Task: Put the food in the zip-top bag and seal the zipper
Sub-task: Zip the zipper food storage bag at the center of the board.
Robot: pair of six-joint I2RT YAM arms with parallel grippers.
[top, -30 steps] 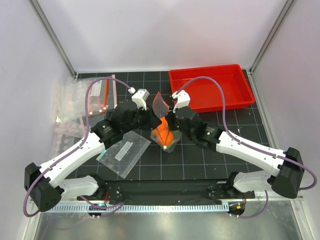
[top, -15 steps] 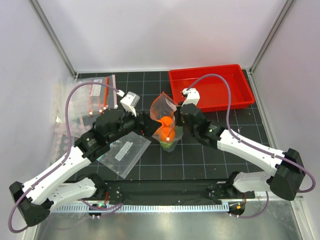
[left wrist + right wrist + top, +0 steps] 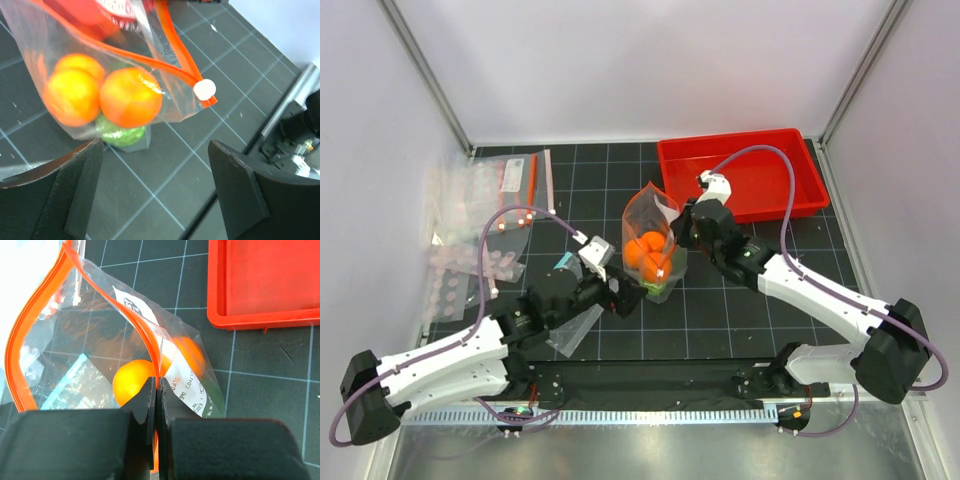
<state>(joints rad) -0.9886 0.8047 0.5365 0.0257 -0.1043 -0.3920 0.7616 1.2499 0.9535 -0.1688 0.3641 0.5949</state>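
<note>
Orange fruits (image 3: 131, 97) and a green fruit (image 3: 120, 136) sit inside the zip-top bag (image 3: 653, 240), just ahead of the left gripper (image 3: 155, 150), whose fingers are spread wide and touch nothing. The right gripper (image 3: 156, 405) is pinched tight on the bag's wall. The zipper (image 3: 14, 357) gapes open beyond its fingertips, and the red tray (image 3: 265, 280) lies farther ahead to its right.

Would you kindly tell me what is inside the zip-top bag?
Three orange fruits show through the zip-top bag, with one green fruit beneath them. Anything else behind them is covered.
</note>
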